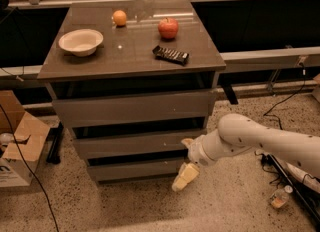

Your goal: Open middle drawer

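The middle drawer (130,144) is the grey-taupe front between the taller top drawer (132,108) and the shorter bottom drawer (132,169) of the cabinet. It looks closed, with a dark gap above it. My gripper (185,159) is at the cabinet's lower right front. It is open. Its upper finger (187,141) is at the right end of the middle drawer front. Its lower finger (185,176) hangs in front of the bottom drawer's right end. My white arm (260,138) reaches in from the right.
On the cabinet top (100,63) are a white bowl (80,41), an orange (119,17), a red apple (168,27) and a dark remote-like bar (170,54). A cardboard box (17,143) stands at the left. Cables (290,176) lie at the right.
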